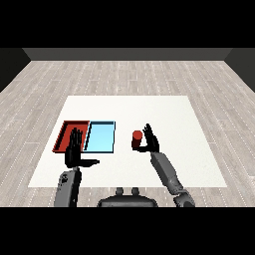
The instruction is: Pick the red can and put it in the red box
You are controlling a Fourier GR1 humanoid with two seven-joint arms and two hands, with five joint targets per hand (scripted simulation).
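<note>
The red can [137, 139] stands upright on the white table [164, 114], to the right of the blue tray [100, 137] and apart from it. The right hand [150, 141] is just right of the can, fingers spread wide, thumb reaching toward it, not closed around it. The red tray [65, 133] lies touching the blue tray's left side. The left hand [75, 151] hovers over the blue tray's near left corner, fingers straight.

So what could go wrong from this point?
The right hand sits beside the red can without clearly curling round it, so closing could tip the can. The red tray lies beyond the blue tray, so the can could land in the wrong one. The left hand partly overlaps the red tray.
</note>
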